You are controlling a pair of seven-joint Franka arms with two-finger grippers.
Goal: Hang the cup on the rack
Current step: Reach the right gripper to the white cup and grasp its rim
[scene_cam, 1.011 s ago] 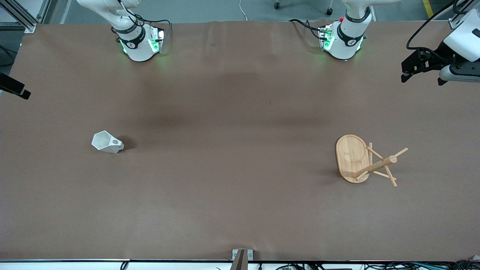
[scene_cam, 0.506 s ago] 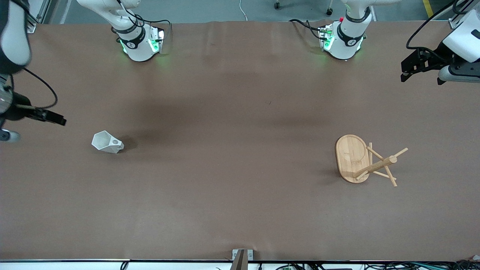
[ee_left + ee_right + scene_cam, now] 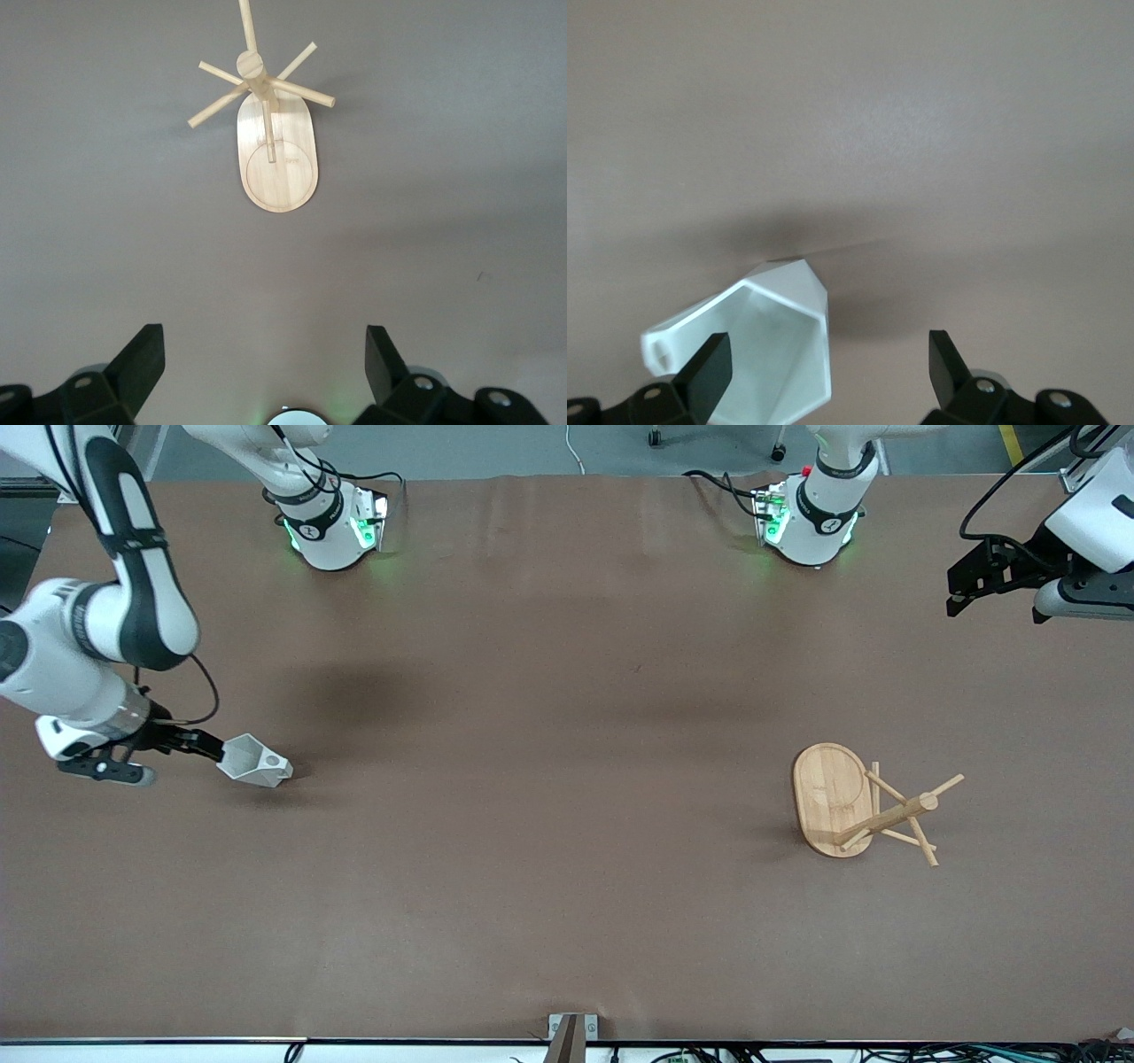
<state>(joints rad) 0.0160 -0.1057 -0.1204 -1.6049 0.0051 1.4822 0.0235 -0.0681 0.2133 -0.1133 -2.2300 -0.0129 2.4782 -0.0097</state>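
The cup (image 3: 253,762) stands upright on the brown table (image 3: 567,886), toward the right arm's end, its polygonal rim facing the right end effector (image 3: 211,750) and its pierced handle pointing out to the side. That end effector is still coming down above the cup with its fingers spread wide; in the right wrist view one finger (image 3: 709,367) overlaps the cup's open mouth (image 3: 757,354) (whether it touches I cannot tell). Nothing is gripped. The rack (image 3: 864,803) stands upright on its oval base toward the left arm's end, well apart from the cup, pegs bare. The left end effector (image 3: 966,593) waits with fingers wide apart, holding nothing, above the table's edge at its own end, looking down on the rack (image 3: 270,133)
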